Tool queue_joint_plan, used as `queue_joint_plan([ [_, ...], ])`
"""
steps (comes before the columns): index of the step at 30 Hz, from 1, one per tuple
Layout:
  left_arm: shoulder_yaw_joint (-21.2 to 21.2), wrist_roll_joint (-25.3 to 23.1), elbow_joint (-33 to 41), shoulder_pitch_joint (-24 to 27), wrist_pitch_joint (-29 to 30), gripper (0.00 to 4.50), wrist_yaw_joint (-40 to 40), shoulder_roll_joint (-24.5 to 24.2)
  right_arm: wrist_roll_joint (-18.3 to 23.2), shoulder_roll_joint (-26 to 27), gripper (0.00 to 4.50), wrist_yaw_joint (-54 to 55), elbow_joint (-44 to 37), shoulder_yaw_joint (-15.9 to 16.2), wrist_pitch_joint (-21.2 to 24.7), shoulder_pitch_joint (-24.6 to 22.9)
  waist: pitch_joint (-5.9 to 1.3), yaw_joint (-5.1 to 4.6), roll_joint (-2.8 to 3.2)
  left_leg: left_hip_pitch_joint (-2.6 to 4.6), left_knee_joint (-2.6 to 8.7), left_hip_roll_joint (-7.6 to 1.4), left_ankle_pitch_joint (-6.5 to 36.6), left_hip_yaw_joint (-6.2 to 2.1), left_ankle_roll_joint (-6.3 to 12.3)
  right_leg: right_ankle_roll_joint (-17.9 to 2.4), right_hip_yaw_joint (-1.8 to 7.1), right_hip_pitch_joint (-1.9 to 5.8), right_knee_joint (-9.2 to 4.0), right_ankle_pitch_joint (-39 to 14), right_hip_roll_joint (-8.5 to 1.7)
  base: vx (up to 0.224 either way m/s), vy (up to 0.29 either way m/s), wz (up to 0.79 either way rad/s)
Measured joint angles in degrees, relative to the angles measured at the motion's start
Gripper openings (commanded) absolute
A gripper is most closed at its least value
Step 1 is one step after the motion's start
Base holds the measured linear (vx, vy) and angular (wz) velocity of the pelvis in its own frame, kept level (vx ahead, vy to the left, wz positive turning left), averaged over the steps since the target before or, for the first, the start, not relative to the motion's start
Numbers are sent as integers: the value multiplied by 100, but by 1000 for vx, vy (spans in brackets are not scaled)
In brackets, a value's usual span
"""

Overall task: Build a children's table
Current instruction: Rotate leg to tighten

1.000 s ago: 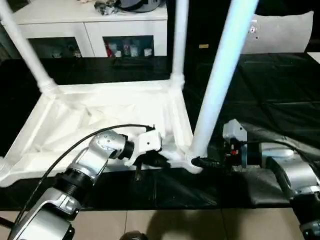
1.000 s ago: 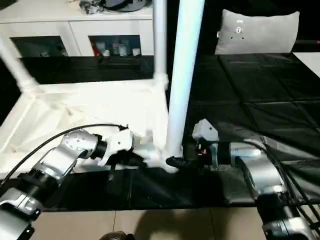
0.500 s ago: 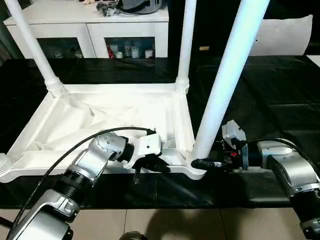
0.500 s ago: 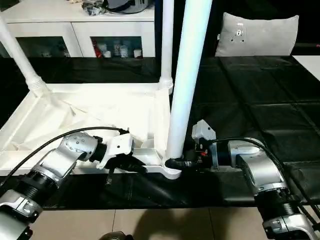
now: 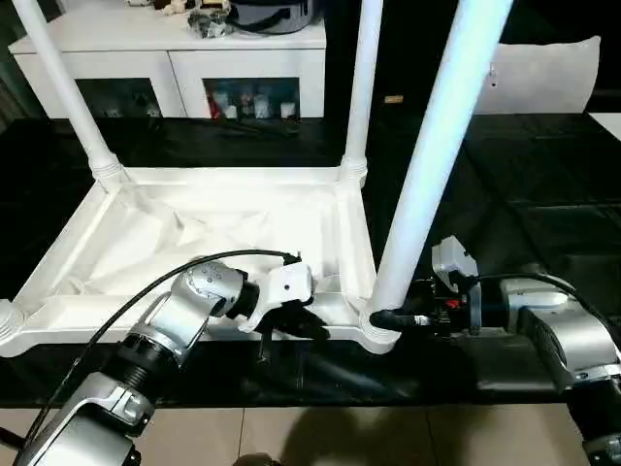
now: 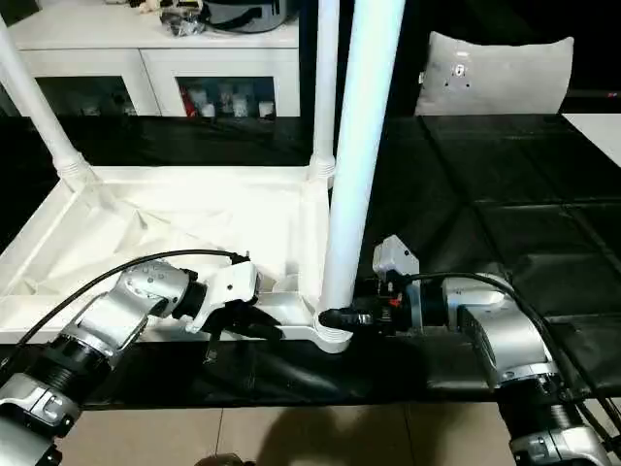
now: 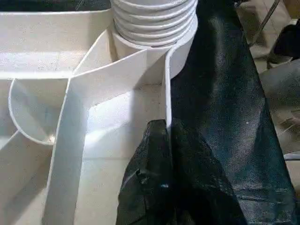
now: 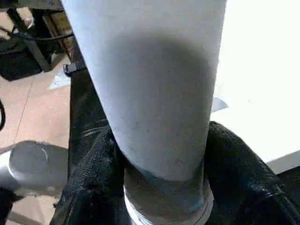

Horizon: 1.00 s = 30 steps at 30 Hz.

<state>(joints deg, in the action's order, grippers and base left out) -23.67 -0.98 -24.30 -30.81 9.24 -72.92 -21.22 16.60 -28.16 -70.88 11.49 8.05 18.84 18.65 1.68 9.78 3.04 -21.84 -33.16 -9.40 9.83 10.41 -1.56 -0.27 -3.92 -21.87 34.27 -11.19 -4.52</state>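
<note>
The left gripper [image 5: 309,328] is pinched tight on the near rim of the upturned children's table [image 5: 243,228], just left of the near right corner socket. The right gripper [image 5: 386,318] clasps the base of the leg [image 5: 432,155] standing in that socket, fingers around it

The 2 head cameras are looking forward and down over both forearms, sharing the upturned children's table [image 5: 223,223]. Each wrist camera is sitting very close, the right one facing the near leg [image 8: 150,93], the left one facing its corner socket [image 7: 154,23].
</note>
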Motion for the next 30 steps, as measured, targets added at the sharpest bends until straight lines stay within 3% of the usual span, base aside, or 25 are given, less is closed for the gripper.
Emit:
queue_joint_plan([
  [2, 113, 0, 33, 40, 267, 0, 178, 38, -62, 220, 210, 435, -70, -87, 109, -58, -8, -35, 6, 19, -1, 0, -2, 2, -4, 0, 6, 5, 13, 0, 0, 0, 0, 0],
  [6, 453, -100, -35, 58, 917, 0, 1020, 375, -421, 928, 209, 1936, 73, -283, 489, 152, 1, -281, -1, 91, 5, 2, -4, -2, -12, 38, 5, 38, 15, -23, -1, 0, 0, 0],
  [9, 645, -116, -141, -19, 1342, 0, 1718, 771, -620, 1375, 209, 3014, 337, -457, 755, 436, 12, -482, -3, 91, 8, 9, -4, -40, -14, 41, -24, 33, -37, -24, -4, -18, 3, -5],
  [13, 784, -170, -389, -214, 1631, 0, 2692, 1346, -862, 1824, 209, 4224, 746, -668, 741, 791, 23, -654, 6, 81, 20, 12, -4, -67, -13, 40, -64, 36, -134, -24, -5, 0, 0, 0],
  [16, 785, -219, -438, -265, 1674, 0, 2951, 1506, -917, 1976, 209, 4543, 880, -770, 593, 819, 30, -692, 12, 81, 19, 25, -3, -66, -12, 40, -132, 34, -144, -24, -61, 0, 0, 0],
  [18, 795, -235, -427, -265, 1674, 0, 2964, 1495, -942, 2076, 275, 4623, 889, -819, 564, 819, 33, -695, 17, 82, 20, 26, -3, -66, -12, 40, -158, 33, -144, -24, -75, 0, 0, 0],
  [20, 764, -271, -419, -274, 1646, 0, 2968, 1481, -930, 2140, 275, 4686, 900, -864, 540, 811, 34, -691, 19, 82, 24, 25, -3, -66, -12, 40, -158, 30, -144, -24, -75, 0, 0, 0],
  [23, 720, -273, -408, -285, 1543, 0, 2964, 1422, -927, 2135, 314, 4723, 963, -898, 472, 779, 64, -658, 51, 73, 27, 26, -3, -62, -12, 40, -154, 20, -142, -24, -76, 0, 0, 0],
  [30, 638, -269, -372, -296, 1365, 0, 2795, 1275, -914, 1812, 378, 4150, 958, -807, 229, 474, 74, -568, 40, 63, 55, 24, -4, -51, -13, 12, -151, -4, -124, 12, -77, 0, 0, 0],
])
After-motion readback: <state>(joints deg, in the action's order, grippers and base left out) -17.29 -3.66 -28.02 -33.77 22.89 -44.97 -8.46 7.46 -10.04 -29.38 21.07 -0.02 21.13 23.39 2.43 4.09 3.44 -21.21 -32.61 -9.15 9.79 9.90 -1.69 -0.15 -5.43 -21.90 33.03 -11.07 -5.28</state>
